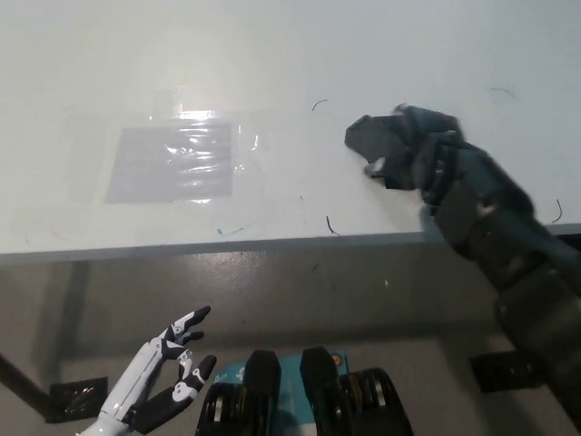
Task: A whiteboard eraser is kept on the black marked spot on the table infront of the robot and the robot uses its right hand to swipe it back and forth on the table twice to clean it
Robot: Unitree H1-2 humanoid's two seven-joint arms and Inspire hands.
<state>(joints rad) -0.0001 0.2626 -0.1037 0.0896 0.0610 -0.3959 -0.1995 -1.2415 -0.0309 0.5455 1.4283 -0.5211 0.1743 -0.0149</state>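
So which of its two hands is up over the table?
The black right hand, blurred over the white table by the curved black marks. The white left hand hangs open below the table's edge.

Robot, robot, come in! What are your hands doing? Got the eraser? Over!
Right robot hand on table, blurred, seems shut on dark eraser. Left robot hand open, low, below table edge. Nothing in the way.

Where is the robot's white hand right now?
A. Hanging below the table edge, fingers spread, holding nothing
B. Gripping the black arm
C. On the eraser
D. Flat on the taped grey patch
A: the white left hand hangs below the table edge, fingers apart, while the black right hand works on the tabletop.
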